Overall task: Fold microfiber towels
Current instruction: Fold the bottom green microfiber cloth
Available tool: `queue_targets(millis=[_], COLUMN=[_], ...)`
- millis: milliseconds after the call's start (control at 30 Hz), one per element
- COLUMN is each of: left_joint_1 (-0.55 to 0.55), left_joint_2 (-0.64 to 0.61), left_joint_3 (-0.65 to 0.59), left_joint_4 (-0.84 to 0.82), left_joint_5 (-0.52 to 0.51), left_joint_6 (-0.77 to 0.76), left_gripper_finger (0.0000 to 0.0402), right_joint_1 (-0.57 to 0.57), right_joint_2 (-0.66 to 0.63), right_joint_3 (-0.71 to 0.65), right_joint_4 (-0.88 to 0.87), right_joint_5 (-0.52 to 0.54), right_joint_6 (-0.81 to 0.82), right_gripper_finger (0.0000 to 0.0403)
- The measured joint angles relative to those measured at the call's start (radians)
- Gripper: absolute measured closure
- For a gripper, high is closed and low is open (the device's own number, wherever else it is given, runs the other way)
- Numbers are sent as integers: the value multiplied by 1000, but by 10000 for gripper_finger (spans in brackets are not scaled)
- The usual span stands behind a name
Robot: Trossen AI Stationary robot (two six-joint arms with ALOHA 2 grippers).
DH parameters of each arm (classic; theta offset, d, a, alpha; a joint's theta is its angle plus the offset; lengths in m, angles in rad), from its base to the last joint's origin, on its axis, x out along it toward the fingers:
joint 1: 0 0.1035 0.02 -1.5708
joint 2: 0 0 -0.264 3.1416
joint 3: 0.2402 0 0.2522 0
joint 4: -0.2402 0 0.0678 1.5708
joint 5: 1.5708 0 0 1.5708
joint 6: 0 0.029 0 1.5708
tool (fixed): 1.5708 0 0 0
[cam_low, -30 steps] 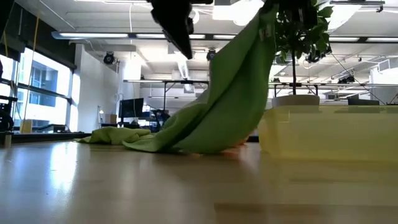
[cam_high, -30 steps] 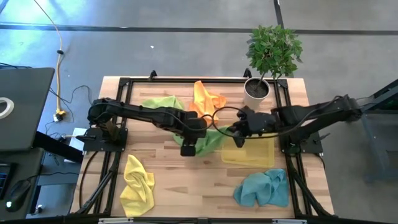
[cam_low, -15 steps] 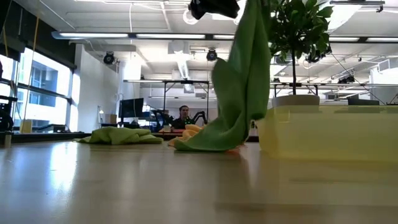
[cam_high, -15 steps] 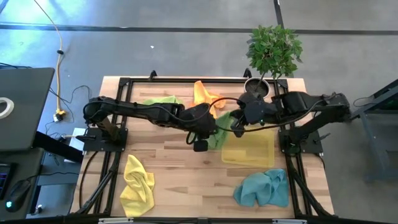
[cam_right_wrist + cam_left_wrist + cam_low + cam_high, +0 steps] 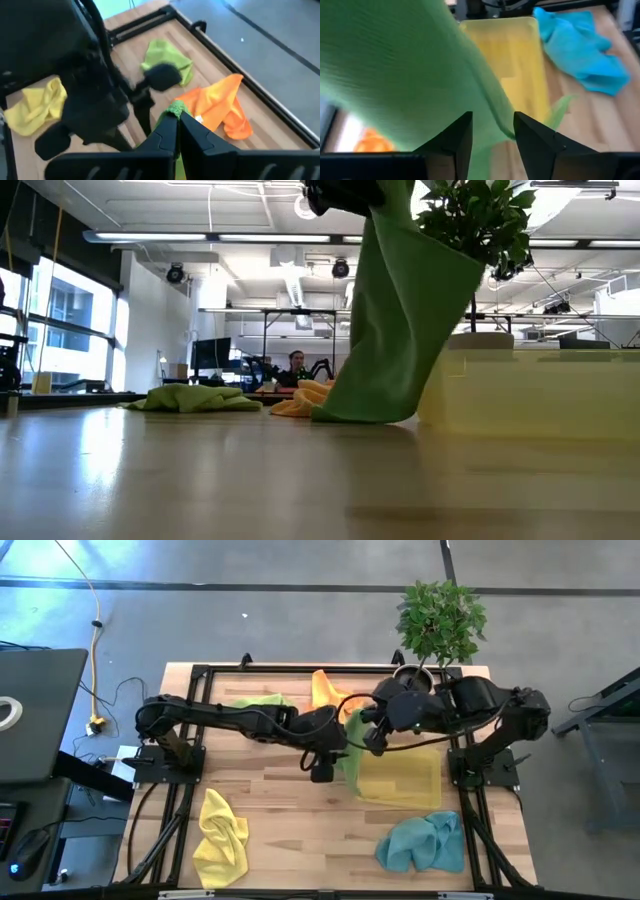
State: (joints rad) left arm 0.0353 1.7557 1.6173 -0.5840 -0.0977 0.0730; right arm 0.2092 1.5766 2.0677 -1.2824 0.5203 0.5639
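Five soft microfiber cloths show on the wooden slatted table. Two are lime green: one crumpled lime green cloth lies near the far edge, and one hanging lime green towel is lifted above the middle of the table, its lower edge trailing on the wood just beside the yellow plastic bin. A see-through yellow plastic bin stands right of centre, and a crumpled yellow towel lies at the near left. One bunched orange towel sits at the far edge, and one rumpled teal blue towel lies at the near right.

The right gripper has its fingers pressed together on a top corner of the hanging lime green towel, high over the table centre, and the cloth drapes down from that pinch. The left gripper is close beside it at the middle of the table — its two dark fingers stand a narrow way apart, with the green fabric falling in front of them; whether they touch the cloth I cannot tell.

One white plant pot with a leafy green plant stands at the far right corner.
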Motion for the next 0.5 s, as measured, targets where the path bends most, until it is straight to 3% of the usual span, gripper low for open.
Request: queue_targets(millis=[500], left_joint_1=[-1], left_joint_2=[34], left_joint_3=[-1], left_joint_4=[-6], left_joint_5=[-5], left_joint_6=[-221], left_gripper_finger=[301], right_joint_1=[0], right_joint_2=[3], right_joint_3=[67], right_joint_4=[15], right_joint_5=[161], right_joint_6=[-8], right_gripper_finger=[403])
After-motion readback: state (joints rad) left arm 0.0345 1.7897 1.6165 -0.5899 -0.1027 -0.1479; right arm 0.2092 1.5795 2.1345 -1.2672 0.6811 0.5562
